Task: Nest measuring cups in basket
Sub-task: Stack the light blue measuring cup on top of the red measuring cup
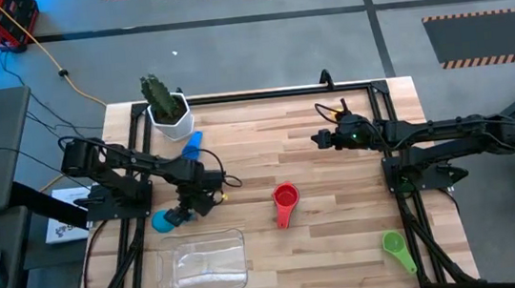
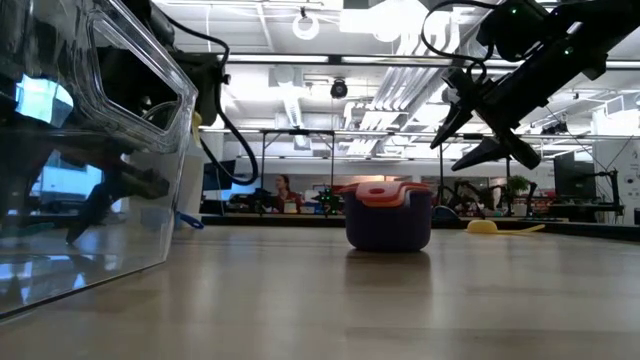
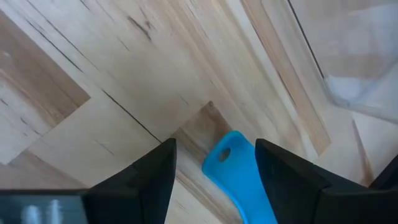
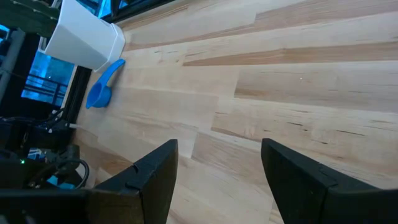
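A light blue measuring cup (image 1: 164, 221) lies on the table just past the far left corner of the clear basket (image 1: 203, 263). My left gripper (image 1: 186, 209) is low over it, pointing down and open. The cup's handle (image 3: 235, 171) lies between the two fingers, close to one of them. A darker blue cup (image 1: 191, 146) lies beside the white cactus pot (image 1: 170, 118). A red cup (image 1: 285, 203) sits mid-table, and a green cup (image 1: 398, 249) lies at the near right. My right gripper (image 1: 319, 139) hangs open above the table's far middle, holding nothing.
The basket's clear wall (image 2: 110, 150) fills the left of the low view, with nothing inside it. The cactus pot (image 4: 84, 40) stands at the far left edge. Bare wood lies between the red cup (image 2: 390, 215) and the basket.
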